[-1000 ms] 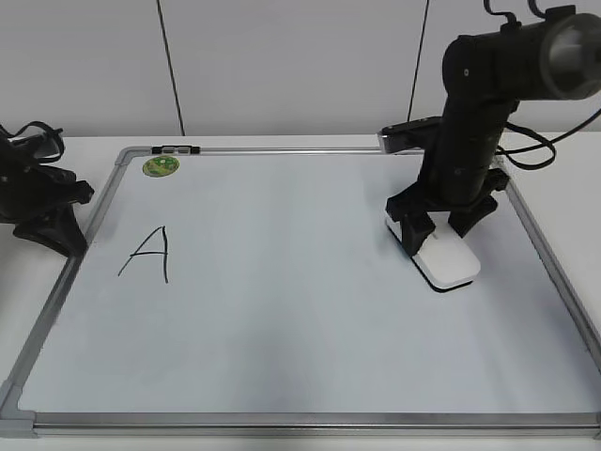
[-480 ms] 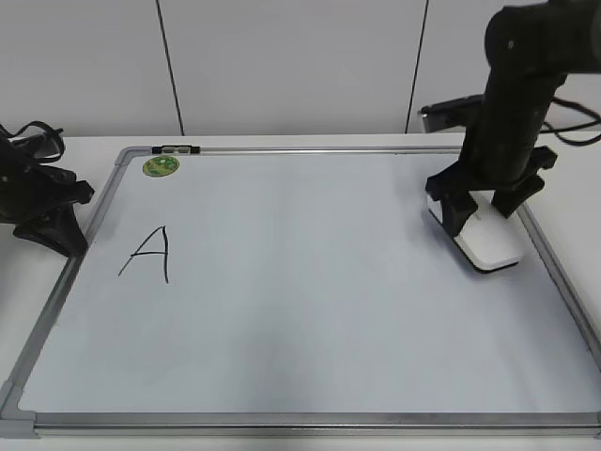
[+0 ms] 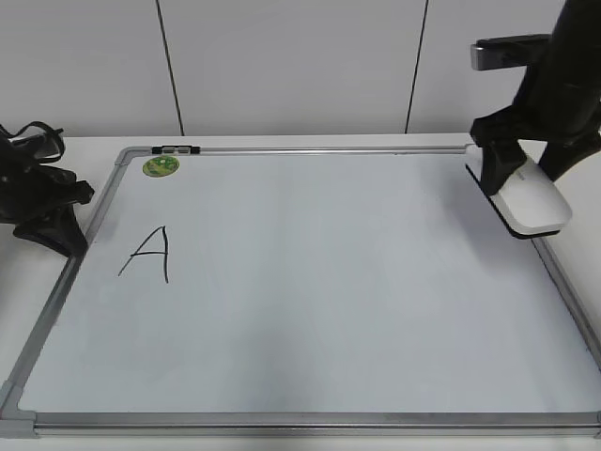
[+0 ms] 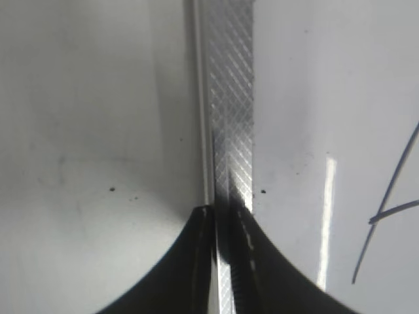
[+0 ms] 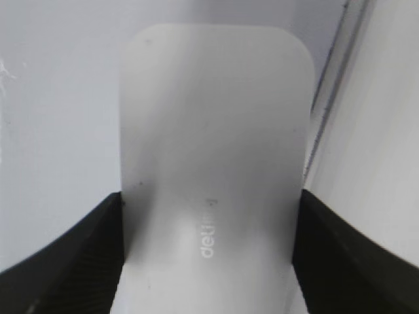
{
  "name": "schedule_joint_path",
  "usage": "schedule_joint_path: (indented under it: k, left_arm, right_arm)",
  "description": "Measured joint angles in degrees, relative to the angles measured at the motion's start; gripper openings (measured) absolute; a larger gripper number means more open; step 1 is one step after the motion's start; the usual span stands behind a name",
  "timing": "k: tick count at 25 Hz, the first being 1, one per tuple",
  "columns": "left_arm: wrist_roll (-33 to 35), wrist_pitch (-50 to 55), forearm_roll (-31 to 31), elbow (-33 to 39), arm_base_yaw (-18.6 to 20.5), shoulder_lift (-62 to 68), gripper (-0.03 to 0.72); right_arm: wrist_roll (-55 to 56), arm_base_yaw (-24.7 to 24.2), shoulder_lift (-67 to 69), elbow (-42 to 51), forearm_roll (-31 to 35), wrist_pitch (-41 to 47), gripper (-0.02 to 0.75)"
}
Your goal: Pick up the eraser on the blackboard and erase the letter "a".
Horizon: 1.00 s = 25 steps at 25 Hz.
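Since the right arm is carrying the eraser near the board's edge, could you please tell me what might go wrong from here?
1. The eraser hangs lifted over the whiteboard's right frame; set down here, it may catch the frame or land off the board.
2. The right gripper clamps its sides around the middle, so it could tilt.
3. A capital "A" remains; a stray sweep could wipe it.

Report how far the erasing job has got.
Done: the right gripper holds the eraser, clamped between its fingers in the right wrist view, and no lowercase "a" shows on the blackboard; only a capital "A" remains. In hand: the eraser is at the board's right edge. Left: apparently only putting it down. The left gripper sits shut by the left frame.
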Motion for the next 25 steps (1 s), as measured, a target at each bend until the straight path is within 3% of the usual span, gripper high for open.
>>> schedule_joint_path:
  k: [12, 25]
  left_arm:
    - [0.00, 0.00, 0.00, 0.00, 0.00, 0.00, 0.045]
    - [0.00, 0.00, 0.00, 0.00, 0.00, 0.00, 0.045]
  right_arm:
    - [2.17, -7.89, -0.59, 9.12, 2.55, -7.26, 0.540]
    - [2.31, -8.62, 6.41, 9.21, 3.23, -11.67, 0.540]
